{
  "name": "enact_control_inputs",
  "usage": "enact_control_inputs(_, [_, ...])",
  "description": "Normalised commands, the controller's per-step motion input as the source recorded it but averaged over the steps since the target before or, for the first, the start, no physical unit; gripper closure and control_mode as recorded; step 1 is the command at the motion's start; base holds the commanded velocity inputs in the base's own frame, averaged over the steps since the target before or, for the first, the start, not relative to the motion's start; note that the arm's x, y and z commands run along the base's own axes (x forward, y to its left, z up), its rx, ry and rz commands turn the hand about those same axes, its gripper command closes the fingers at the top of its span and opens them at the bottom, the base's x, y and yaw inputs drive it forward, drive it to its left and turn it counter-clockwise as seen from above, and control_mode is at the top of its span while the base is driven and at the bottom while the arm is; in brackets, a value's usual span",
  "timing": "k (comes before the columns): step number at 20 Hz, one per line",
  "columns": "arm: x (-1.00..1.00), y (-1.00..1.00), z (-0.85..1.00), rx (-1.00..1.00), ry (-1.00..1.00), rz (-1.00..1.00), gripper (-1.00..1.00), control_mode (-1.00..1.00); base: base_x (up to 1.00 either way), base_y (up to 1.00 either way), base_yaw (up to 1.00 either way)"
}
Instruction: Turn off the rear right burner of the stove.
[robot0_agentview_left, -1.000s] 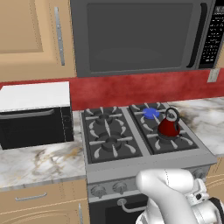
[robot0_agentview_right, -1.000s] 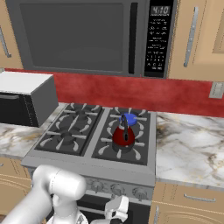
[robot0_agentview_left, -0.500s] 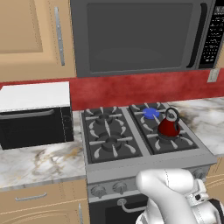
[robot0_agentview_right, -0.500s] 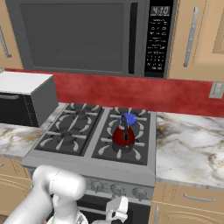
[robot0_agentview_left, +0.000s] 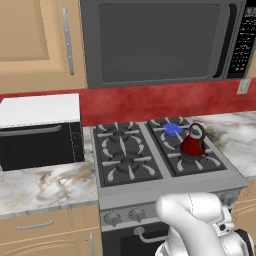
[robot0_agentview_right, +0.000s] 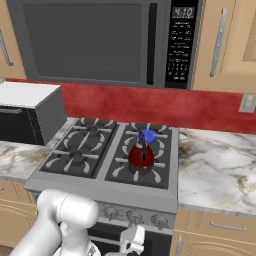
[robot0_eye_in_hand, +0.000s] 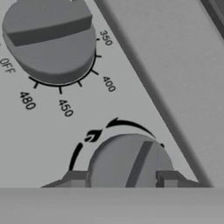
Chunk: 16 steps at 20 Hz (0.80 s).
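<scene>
The rear right burner (robot0_agentview_left: 172, 129) (robot0_agentview_right: 147, 136) of the stove (robot0_agentview_left: 145, 181) (robot0_agentview_right: 100, 188) shows a bright blue flame disc. In the hand view my gripper (robot0_eye_in_hand: 122, 180) sits right up against the silver front panel. Its two dark fingertips (robot0_eye_in_hand: 77, 179) flank a round grey knob (robot0_eye_in_hand: 129, 159) with a flame arc drawn above it, touching its sides. The knob's ridge stands a little tilted from upright in this view. In the right base view the gripper (robot0_agentview_right: 131, 242) hangs low in front of the stove's knob row.
A red kettle (robot0_agentview_left: 192, 145) (robot0_agentview_right: 141, 156) stands on the front right burner. A second knob (robot0_eye_in_hand: 50, 39) with temperature numbers and OFF lies beside the gripped one. A black-and-white countertop oven (robot0_agentview_left: 40, 130) (robot0_agentview_right: 27, 112) is left of the stove, a microwave (robot0_agentview_left: 160, 42) above.
</scene>
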Motion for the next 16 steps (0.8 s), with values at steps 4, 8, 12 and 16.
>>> enact_control_inputs(4, [0.56,0.19,0.01,0.00,0.00,0.00,1.00,-1.00,0.00,0.00,0.00])
enact_control_inputs(8, [0.68,0.19,0.09,0.00,0.00,0.00,1.00,-1.00,0.00,0.00,0.00])
enact_control_inputs(12, [0.62,0.15,0.21,0.00,0.00,0.00,1.00,-1.00,0.00,0.00,0.00])
enact_control_inputs(16, [0.32,0.23,0.23,0.10,0.00,0.00,1.00,-1.00,0.00,0.00,0.00])
